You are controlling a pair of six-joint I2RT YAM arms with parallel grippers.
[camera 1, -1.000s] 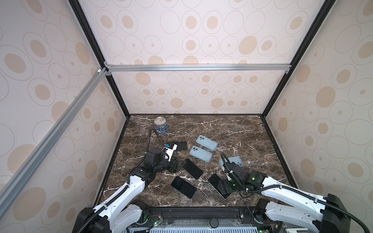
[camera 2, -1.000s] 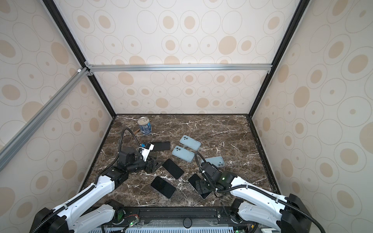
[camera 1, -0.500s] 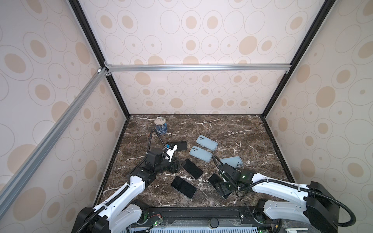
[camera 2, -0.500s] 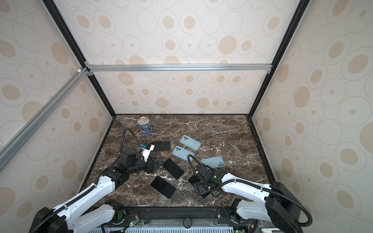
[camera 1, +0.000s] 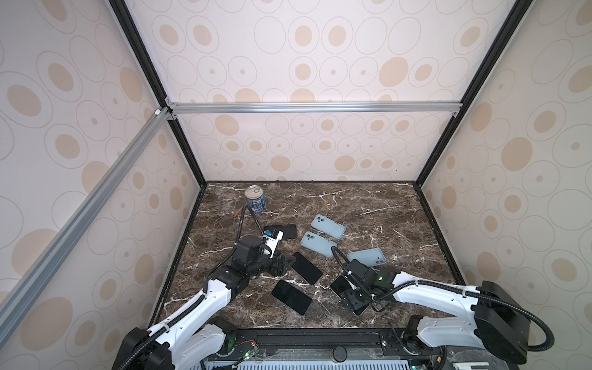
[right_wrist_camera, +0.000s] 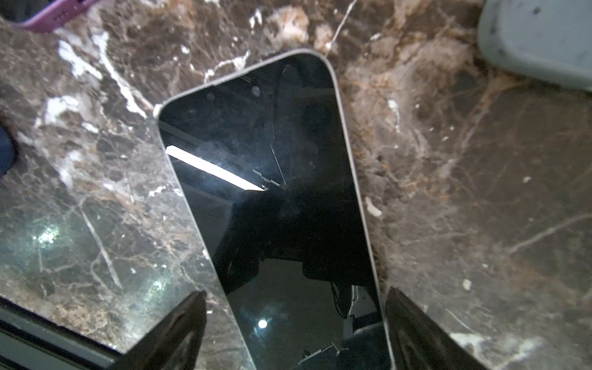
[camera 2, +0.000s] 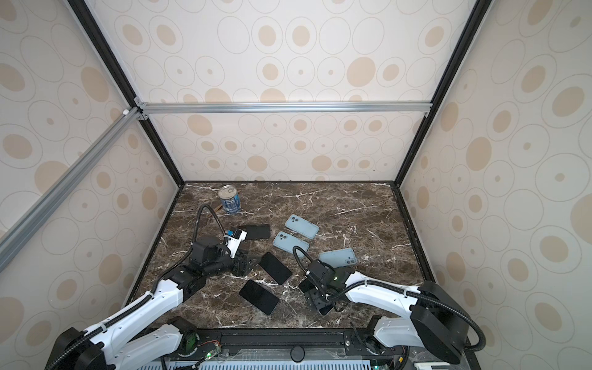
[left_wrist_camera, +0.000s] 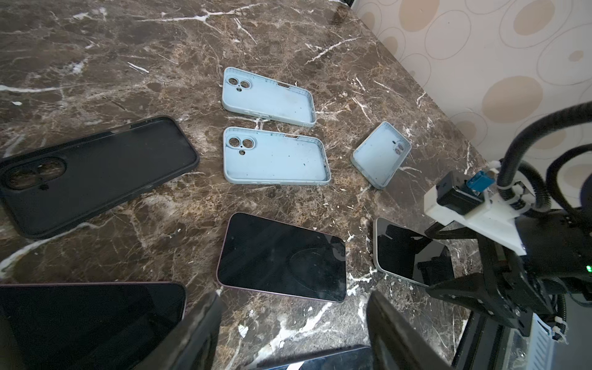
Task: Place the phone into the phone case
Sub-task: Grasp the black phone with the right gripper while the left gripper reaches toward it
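The right claw is standing spread, its fingers straddling one end of the phone, which is lying screen-up on the marble surface. A pale blue phone case is lying nearby. The left claw is hanging spread and empty.

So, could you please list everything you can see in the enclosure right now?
Can: one, blue, back left.
Brown scrap: one, beside the can, unidentifiable.
Light blue cases: three, empty, middle to right.
Black case: one, empty, left of the blue cases.
Phones: four, dark screens; three near the front, a fourth only in the left wrist view.
Table: one, brown marble.
Walls: three, cream with tan ovals.
Left gripper: one, black, open, front left.
Right gripper: one, black, open, straddling a phone.
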